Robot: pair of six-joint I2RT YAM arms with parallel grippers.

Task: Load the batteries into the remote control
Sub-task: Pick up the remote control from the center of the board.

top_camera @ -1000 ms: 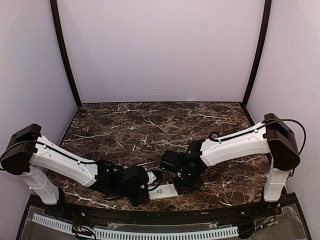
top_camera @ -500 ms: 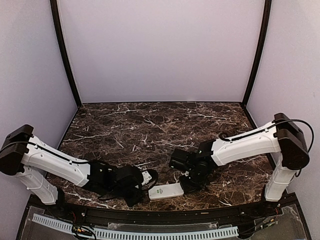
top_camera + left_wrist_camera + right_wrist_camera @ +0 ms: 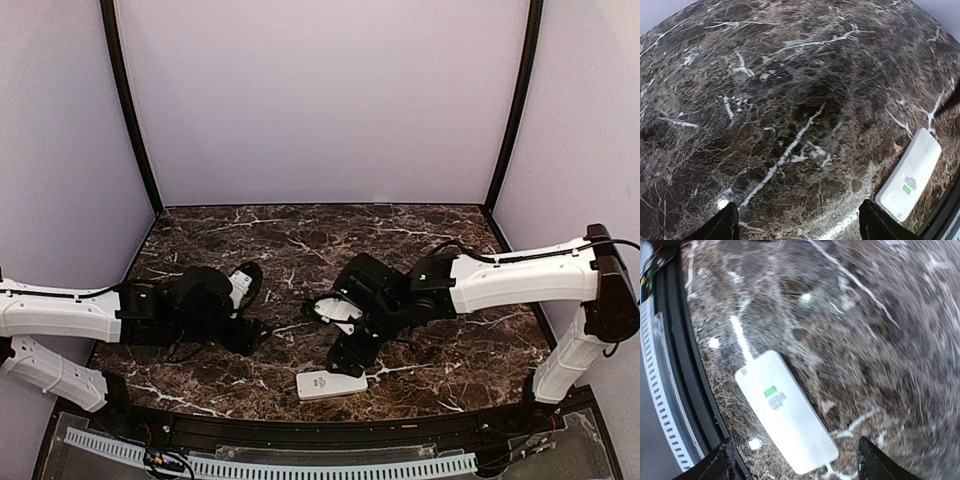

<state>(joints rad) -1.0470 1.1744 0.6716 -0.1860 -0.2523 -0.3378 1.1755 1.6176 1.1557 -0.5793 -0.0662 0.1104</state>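
Observation:
The remote control [image 3: 332,385] is a white slab lying flat by the table's front edge. Its plain side with a small green label faces up. It also shows in the left wrist view as the remote control [image 3: 910,175] at the right, and in the right wrist view as the remote control [image 3: 785,412] below the jaws. My left gripper [image 3: 254,306] is open, hovering left of the remote over bare marble; my left gripper [image 3: 799,226] holds nothing. My right gripper [image 3: 340,336] is open above and just behind the remote; my right gripper [image 3: 797,463] is empty. The batteries are out of view.
The dark marble table [image 3: 300,240] ends in a black front rail [image 3: 690,365], with a white slotted strip [image 3: 660,390] beyond it. Lilac walls with black corner posts [image 3: 130,110] close the back and sides.
Both grippers opened; the remote stays by the front edge. The left arm drew back and left. The right arm rose and moved back over the table.

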